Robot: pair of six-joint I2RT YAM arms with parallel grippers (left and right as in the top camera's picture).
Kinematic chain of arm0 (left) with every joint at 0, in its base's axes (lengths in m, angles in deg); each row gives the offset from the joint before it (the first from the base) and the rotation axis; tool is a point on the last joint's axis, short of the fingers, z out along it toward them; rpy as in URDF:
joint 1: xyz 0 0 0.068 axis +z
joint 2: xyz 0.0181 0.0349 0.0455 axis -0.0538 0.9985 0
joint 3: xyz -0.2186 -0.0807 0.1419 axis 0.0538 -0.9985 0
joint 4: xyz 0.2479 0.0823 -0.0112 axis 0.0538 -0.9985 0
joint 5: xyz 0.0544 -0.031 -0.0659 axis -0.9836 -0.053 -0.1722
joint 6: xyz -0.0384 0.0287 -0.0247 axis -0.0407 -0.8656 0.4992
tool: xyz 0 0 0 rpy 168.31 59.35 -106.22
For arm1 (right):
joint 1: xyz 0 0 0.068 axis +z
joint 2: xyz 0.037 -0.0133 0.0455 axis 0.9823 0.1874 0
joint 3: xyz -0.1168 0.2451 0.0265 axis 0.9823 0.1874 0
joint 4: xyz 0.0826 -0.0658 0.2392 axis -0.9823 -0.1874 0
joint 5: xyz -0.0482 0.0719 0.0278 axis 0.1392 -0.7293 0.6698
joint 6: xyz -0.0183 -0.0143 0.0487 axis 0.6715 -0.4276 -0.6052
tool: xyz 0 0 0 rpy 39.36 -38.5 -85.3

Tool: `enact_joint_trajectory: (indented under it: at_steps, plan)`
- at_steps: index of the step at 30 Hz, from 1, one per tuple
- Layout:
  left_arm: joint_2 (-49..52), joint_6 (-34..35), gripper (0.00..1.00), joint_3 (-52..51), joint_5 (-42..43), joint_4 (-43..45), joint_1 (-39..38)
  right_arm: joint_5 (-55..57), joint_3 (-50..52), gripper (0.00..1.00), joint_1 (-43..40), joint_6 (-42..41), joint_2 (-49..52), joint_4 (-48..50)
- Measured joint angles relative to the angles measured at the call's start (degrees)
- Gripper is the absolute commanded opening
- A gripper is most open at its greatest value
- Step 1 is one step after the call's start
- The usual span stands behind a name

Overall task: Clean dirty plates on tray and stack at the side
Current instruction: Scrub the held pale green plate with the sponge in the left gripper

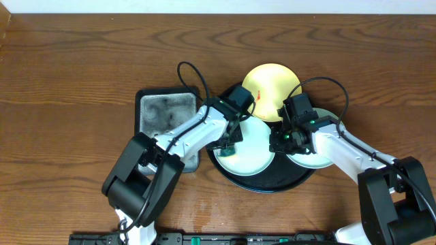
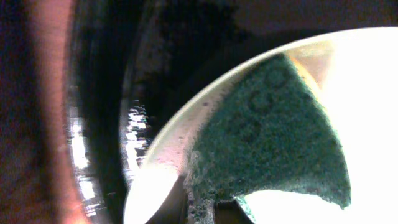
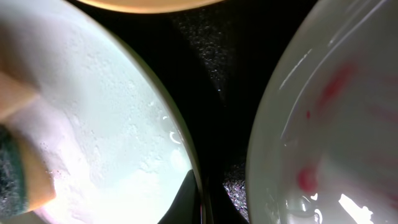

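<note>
The black tray [image 1: 266, 182] holds two mint-white plates. The pale yellow plate [image 1: 271, 82], with a red smear, rests at the tray's back edge. My left gripper [image 1: 229, 144] is shut on a green sponge [image 2: 267, 130] pressed flat on the middle mint plate [image 1: 253, 153], near its left rim. My right gripper [image 1: 279, 141] is shut on that plate's right rim [image 3: 200, 202], one finger inside and one outside. The middle plate [image 3: 112, 112] looks wet and foamy. The right mint plate [image 3: 323, 124] carries red smears and lies partly under my right arm [image 1: 310, 160].
A square dark dish [image 1: 167, 112] with a grey wet inside stands left of the tray, on the wooden table [image 1: 68, 102]. In the right wrist view the sponge's edge [image 3: 15, 168] shows at far left. The tray's rim [image 2: 134, 124] runs close beside the left gripper.
</note>
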Motion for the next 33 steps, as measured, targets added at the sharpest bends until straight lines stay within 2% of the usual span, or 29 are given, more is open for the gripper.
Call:
enact_joint_trajectory:
  at_steps: [5, 8, 15, 19, 26, 33]
  plan:
    - [0.44, -0.26, 0.07, -1.11, 11.13, 10.23, 1.64, 2.19, -0.17, 0.01, -0.24, -0.68, -0.17, -0.37]
    - [1.40, -0.24, 0.07, -1.16, 16.61, 13.51, 0.90, 2.51, -0.17, 0.01, -0.35, -0.87, -0.20, -0.37]
    - [1.86, -0.26, 0.08, -1.16, 19.65, 14.27, -0.35, 3.15, -0.22, 0.01, -0.35, -0.87, -0.22, -0.31]
    - [1.86, -0.96, 0.07, -0.24, 17.18, 10.23, -1.03, 3.30, -0.24, 0.01, -0.35, -0.87, -0.22, -0.33]
    - [1.09, -0.02, 0.07, 1.70, 3.52, -3.80, -3.28, 2.99, -0.26, 0.01, -0.33, -0.87, -0.22, -0.26]
    - [1.84, 1.07, 0.07, 4.52, -3.06, -11.52, -2.29, 1.53, -0.26, 0.01, -0.33, -0.87, -0.15, -0.37]
